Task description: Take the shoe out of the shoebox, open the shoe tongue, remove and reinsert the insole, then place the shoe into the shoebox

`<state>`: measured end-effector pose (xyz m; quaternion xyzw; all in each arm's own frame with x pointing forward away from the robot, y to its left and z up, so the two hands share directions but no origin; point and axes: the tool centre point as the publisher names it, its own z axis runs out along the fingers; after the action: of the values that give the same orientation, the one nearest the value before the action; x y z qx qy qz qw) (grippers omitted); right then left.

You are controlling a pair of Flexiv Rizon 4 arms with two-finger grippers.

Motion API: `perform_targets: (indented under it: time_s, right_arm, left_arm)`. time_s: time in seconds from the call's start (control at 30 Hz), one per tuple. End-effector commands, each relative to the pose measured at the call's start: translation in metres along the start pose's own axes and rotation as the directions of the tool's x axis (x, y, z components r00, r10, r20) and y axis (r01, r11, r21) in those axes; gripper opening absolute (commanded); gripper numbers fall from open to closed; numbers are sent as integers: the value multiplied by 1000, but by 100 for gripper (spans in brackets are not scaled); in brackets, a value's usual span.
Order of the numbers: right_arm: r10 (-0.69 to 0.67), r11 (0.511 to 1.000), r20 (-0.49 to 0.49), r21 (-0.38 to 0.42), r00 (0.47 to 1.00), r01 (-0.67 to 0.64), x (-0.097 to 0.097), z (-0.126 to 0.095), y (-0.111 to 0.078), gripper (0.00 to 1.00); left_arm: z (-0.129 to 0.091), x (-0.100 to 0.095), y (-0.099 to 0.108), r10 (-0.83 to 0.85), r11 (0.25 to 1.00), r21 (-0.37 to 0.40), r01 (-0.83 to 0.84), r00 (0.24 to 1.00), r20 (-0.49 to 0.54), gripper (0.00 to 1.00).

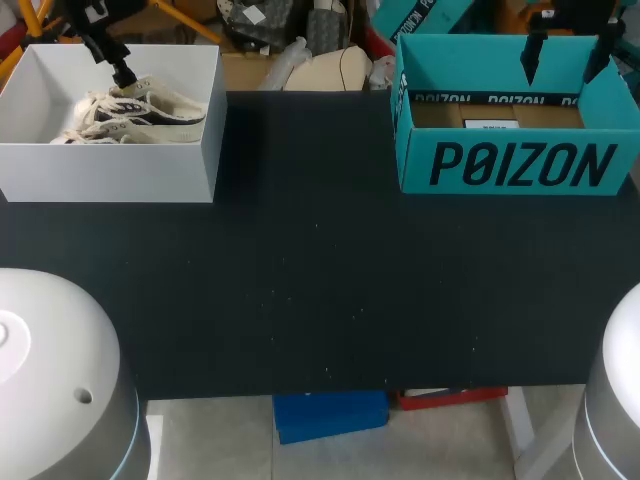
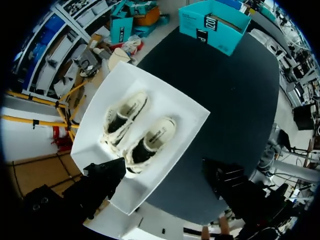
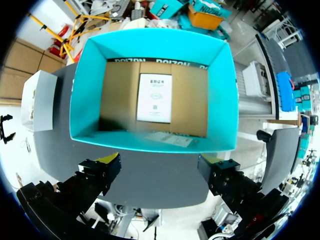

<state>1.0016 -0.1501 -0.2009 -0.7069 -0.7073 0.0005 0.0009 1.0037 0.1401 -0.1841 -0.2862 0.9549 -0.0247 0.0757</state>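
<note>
**Shoe pick: soft upper, go for the heel collar**

Both shoes sat side by side in the white box (image 1: pixel 110 175), openings up, at the far left of the counter (image 1: pixel 320 280). The left end effector (image 2: pixel 164 172) hung over that box with its fingers spread wide and nothing in them. Of the pair, the near shoe (image 2: pixel 150 142) lay closest to it and the far shoe (image 2: pixel 125 117) just beyond, the two nearly touching.

The right end effector (image 3: pixel 161 162) hung over the teal box (image 3: pixel 82 100) at the far right, also wide open and empty. That box held only a paper sheet (image 3: pixel 155 97) on its cardboard floor.

Handling, my read:
- The shoe looked light, with a cream fabric upper that should give under the fingers. The sole is probably the only stiff part.
- The laces (image 2: pixel 114 131) were loose and frayed out around the opening (snag risk, and pinching them alone would leave the shoe dangling).
- Best hold is probably across the heel collar, one finger inside the opening and one outside, where the wall should be firmest. Second choice is a grip across the sole's sides at midfoot.
- Clearance was tight, with the other shoe on one side and the box wall close on the other, so a finger going inside the opening likely fits better than a wide straddle.
- I couldn't tell for certain from these views which end was the heel.
</note>
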Motion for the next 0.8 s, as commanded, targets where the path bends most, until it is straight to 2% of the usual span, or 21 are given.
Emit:
perform_targets:
  time_s: [0.03, 0.07, 0.1, 0.13, 0.2, 0.23, 0.27, 0.33, 0.37, 0.4, 0.47, 0.53, 0.67, 0.7, 0.73, 0.8]
  right_arm:
    - [0, 1000, 1, 0, 1000, 0, 0, 0, 0, 100]
    - [0, 1000, 1, 0, 1000, 0, 0, 0, 0, 100]
    - [0, 1000, 1, 0, 1000, 0, 0, 0, 0, 100]
    - [0, 1000, 1, 0, 1000, 0, 0, 0, 0, 100]
    - [0, 1000, 1, 0, 1000, 0, 0, 0, 0, 100]
    - [0, 1000, 1, 0, 1000, 0, 0, 0, 0, 100]
    - [0, 1000, 1, 0, 1000, 0, 0, 0, 0, 100]
    - [0, 1000, 1, 0, 1000, 0, 0, 0, 0, 100]
    - [0, 1000, 1, 0, 1000, 0, 0, 0, 0, 100]
    - [0, 1000, 1, 0, 1000, 0, 0, 0, 0, 100]
    - [0, 1000, 1, 0, 1000, 0, 0, 0, 0, 100]
    - [0, 1000, 1, 0, 1000, 0, 0, 0, 0, 100]
    - [0, 1000, 1, 0, 1000, 0, 0, 0, 0, 100]
    - [0, 1000, 1, 0, 1000, 0, 0, 0, 0, 100]
    - [0, 1000, 1, 0, 1000, 0, 0, 0, 0, 100]
    - [0, 1000, 1, 0, 1000, 0, 0, 0, 0, 100]
  left_arm:
    - [4, -4, 9, 619, 775, 57, -630, 774, 132, 100]
    - [6, -8, 11, 640, 760, 40, -649, 757, 128, 78]
    - [8, -11, 13, 659, 743, 38, -668, 741, 129, 63]
    - [10, -16, 15, 661, 743, 25, -669, 739, 131, 60]
    - [16, -23, 20, 725, 685, -36, -728, 674, 143, 49]
    - [18, -28, 23, 722, 688, -41, -725, 676, 147, 47]
    - [21, -34, 26, 727, 684, -54, -727, 674, 134, 46]
    - [27, -43, 30, 727, 685, -75, -725, 672, 144, 57]
    - [31, -47, 32, 726, 686, -72, -724, 673, 144, 58]
    - [35, -50, 32, 726, 686, -71, -724, 673, 142, 47]
    - [45, -55, 32, 722, 691, -70, -720, 681, 127, 48]
    - [56, -58, 31, 721, 692, -66, -719, 683, 118, 57]
    - [77, -60, 26, 725, 688, -59, -723, 682, 92, 61]
    - [85, -63, 24, 721, 693, -56, -719, 688, 89, 65]
    - [91, -64, 23, 719, 695, -57, -717, 689, 87, 64]
    - [102, -67, 20, 701, 713, -47, -699, 710, 72, 49]
